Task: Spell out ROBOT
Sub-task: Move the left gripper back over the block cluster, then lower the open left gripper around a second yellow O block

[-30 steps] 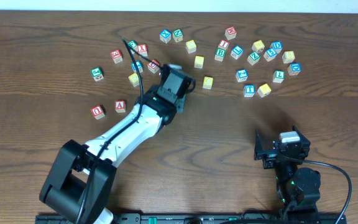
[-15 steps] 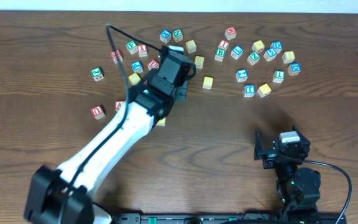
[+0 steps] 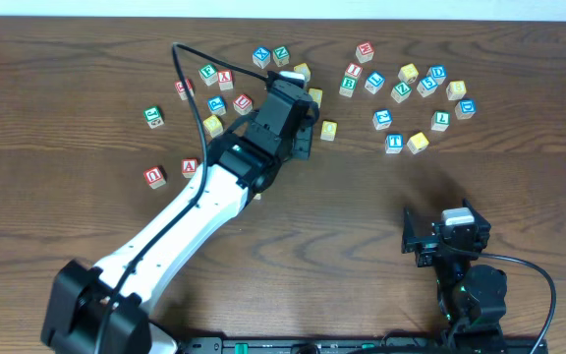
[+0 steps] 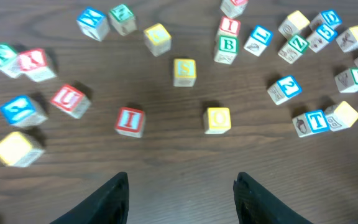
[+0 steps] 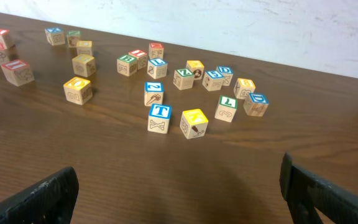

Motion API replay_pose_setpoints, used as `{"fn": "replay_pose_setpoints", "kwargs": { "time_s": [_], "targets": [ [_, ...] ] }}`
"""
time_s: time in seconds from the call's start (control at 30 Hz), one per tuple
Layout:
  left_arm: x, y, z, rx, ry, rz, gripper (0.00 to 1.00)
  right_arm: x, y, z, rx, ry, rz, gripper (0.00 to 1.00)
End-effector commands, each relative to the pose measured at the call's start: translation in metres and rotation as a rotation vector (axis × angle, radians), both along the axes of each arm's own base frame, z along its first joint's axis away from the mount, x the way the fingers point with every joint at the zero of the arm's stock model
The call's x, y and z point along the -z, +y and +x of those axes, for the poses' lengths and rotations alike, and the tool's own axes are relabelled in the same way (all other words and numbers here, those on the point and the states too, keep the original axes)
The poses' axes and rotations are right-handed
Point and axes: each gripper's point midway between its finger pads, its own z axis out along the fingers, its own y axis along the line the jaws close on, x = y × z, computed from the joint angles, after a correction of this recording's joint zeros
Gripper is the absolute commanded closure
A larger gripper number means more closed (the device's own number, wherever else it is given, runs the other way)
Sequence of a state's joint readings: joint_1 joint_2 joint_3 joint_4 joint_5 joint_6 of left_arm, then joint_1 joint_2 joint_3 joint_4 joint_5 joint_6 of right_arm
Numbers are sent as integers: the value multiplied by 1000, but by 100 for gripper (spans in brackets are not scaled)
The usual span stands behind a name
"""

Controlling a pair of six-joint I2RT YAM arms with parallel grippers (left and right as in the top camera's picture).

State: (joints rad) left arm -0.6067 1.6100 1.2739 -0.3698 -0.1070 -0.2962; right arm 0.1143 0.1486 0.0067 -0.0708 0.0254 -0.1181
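Note:
My left gripper (image 3: 299, 124) hovers over the cube scatter, open, with only bare table between its jaws (image 4: 181, 182). Just ahead of it sits a yellow cube with an O (image 4: 218, 119) (image 3: 329, 130). A yellow S cube (image 4: 184, 71) lies further on. The green-lettered B cube (image 4: 227, 46) (image 3: 348, 86) stands at the back, in front of a red I. The blue-lettered T cube (image 4: 316, 121) (image 3: 394, 143) (image 5: 160, 117) rests beside a plain yellow cube (image 3: 418, 143) (image 5: 194, 122) on the right. I cannot make out an R. My right gripper (image 3: 443, 236) (image 5: 179, 180) is wide open near the front right, holding nothing.
Red-lettered cubes I (image 4: 130, 121) and U (image 4: 70, 100) lie left of the O. More cubes with blue, green and red letters crowd the far right (image 3: 430, 84) and far left (image 3: 152, 116). The left arm (image 3: 180, 231) crosses the table diagonally.
The left arm has stretched out and swung its gripper up and to the right, further over the cubes. The right arm has not moved.

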Motion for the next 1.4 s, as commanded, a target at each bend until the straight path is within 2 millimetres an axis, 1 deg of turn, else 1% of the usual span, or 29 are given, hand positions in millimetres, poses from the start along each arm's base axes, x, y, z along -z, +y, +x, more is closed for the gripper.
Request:
{"fn": "replay_pose_setpoints", "kwargs": {
  "time_s": [0.0,0.07,0.3,0.4,0.53,0.57,0.6,0.7,0.8,0.83,0.93,1.0,1.1,1.23,1.37],
  "targets": [
    [12,-16,5,15,47,-53,47,1,-1,0,0,3,-10,1],
    [23,-22,8,10,77,-62,47,1,-1,0,-1,3,-10,1],
    [43,-45,18,61,136,-82,46,1,-1,0,0,3,-10,1],
    [50,-54,20,94,140,-64,46,1,-1,0,0,3,-10,1],
    [54,-65,17,135,138,-39,46,1,-1,0,0,3,-10,1],
    [53,-67,17,147,134,-34,41,1,-1,0,0,3,-10,1],
    [53,-68,16,152,130,-28,39,1,-1,0,-1,3,-10,1],
    [52,-69,16,162,123,-20,39,1,-1,0,0,3,-10,1],
    [50,-70,18,167,110,-18,34,1,-1,0,0,3,-10,1],
    [48,-70,19,168,102,-15,32,1,-1,0,-1,3,-10,1],
    [44,-67,27,147,64,8,32,1,-1,0,0,3,-10,1],
    [43,-69,31,162,47,16,31,1,-1,0,-1,3,-10,1],
    [50,-71,37,170,56,56,31,1,-1,0,0,3,-10,1],
    [68,-73,52,175,115,163,28,1,-1,0,-1,3,-10,1],
    [73,-79,64,170,152,204,27,1,-1,0,0,3,-10,1]
  ]
}}
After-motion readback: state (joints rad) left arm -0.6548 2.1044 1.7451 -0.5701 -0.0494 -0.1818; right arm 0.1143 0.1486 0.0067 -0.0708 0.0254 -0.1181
